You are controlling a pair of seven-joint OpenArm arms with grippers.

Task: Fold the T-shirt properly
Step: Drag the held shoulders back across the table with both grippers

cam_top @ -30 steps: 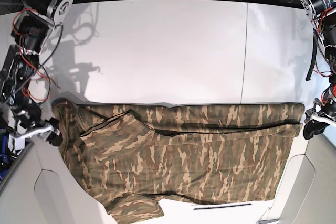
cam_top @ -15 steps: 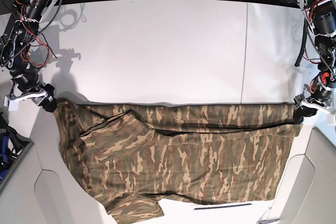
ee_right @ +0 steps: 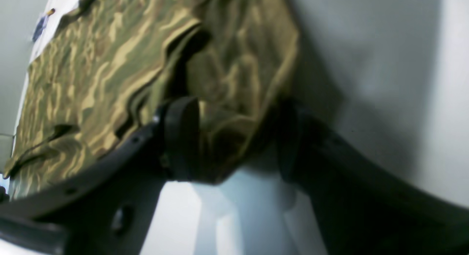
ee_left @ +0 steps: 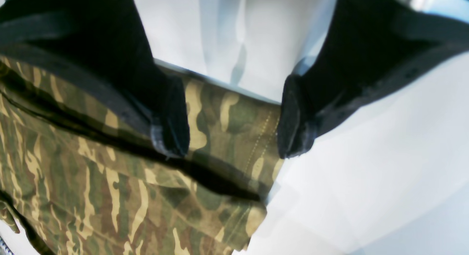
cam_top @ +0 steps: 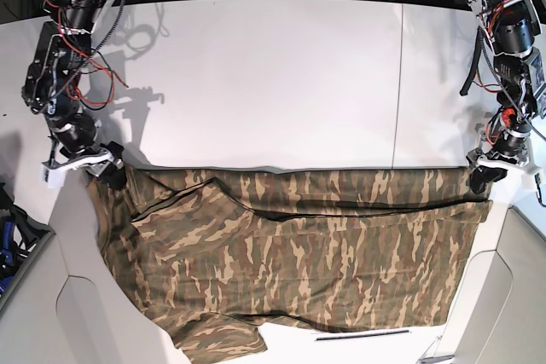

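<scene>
Left gripper (ee_left: 234,126) stands with its jaws wide apart over the far right corner of the T-shirt (cam_top: 299,253); the wrist view shows hemmed camouflage cloth lying flat between the two black fingers (ee_left: 172,119), touched by neither. It has hold of nothing. In the base view it (cam_top: 483,178) sits at the right end of the garment's far edge.

Right gripper (ee_right: 238,137) is likewise parted. Cloth bunches between its jaws and lies against one finger (ee_right: 181,137), but the jaws do not pinch it; whether any cloth is caught on that finger cannot be told. In the base view it (cam_top: 109,168) sits at the far left corner.

T-shirt lies spread across the near half of the white worktop (cam_top: 273,74), its far edge straight from one gripper to the other. A folded band runs along that edge, with a dark shadowed seam beneath it. Judgement: the two corners are about to be taken at opposite ends so the cloth will lie taut and square, and the open jaws suit a grasp about to be made. A sleeve (cam_top: 217,338) projects at the near left, unfolded; further folds appear outstanding.
</scene>
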